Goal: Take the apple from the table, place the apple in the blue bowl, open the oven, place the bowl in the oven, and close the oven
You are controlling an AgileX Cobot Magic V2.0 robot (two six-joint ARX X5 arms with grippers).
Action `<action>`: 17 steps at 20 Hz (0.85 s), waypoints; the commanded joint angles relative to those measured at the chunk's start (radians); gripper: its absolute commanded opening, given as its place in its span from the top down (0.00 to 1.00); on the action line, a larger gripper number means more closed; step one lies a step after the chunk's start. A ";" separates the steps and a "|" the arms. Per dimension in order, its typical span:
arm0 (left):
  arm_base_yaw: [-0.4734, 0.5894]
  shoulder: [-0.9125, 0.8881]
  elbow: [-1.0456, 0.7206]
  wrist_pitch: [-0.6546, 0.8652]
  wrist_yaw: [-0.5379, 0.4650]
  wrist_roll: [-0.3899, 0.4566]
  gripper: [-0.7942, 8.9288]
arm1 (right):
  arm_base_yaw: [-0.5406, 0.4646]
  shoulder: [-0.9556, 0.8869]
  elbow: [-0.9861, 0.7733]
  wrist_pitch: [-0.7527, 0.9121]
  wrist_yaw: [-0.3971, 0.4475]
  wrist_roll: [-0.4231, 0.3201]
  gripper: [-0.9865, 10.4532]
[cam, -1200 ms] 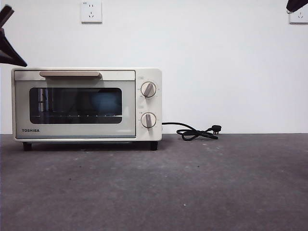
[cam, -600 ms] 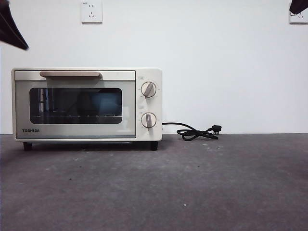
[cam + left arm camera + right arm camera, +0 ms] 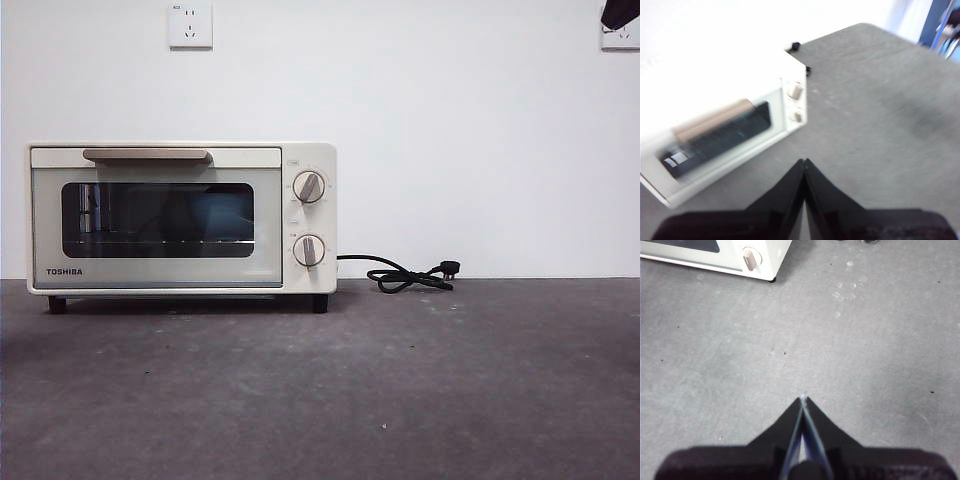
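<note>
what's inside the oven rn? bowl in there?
The oven door is shut. Through its dark glass, the front view shows a wire rack and a blue shape that looks like the bowl. The apple isn't visible; tint and reflections hide the rest.

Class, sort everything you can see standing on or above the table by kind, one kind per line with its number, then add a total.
Oven: 1
Knobs on the oven: 2
Power cord: 1
Wall sockets: 2
Left gripper: 1
Right gripper: 1
Total: 8
</note>
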State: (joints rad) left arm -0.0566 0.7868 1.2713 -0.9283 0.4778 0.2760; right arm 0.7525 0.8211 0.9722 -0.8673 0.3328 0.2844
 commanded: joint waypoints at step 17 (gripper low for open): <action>0.033 -0.778 -1.263 0.761 -0.470 -0.119 0.92 | -0.001 0.002 -0.010 0.001 0.027 0.008 0.91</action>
State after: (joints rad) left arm -0.0235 0.0120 0.0177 -0.1707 0.0097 0.1703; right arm 0.7517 0.8219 0.9722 -0.8680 0.3565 0.2844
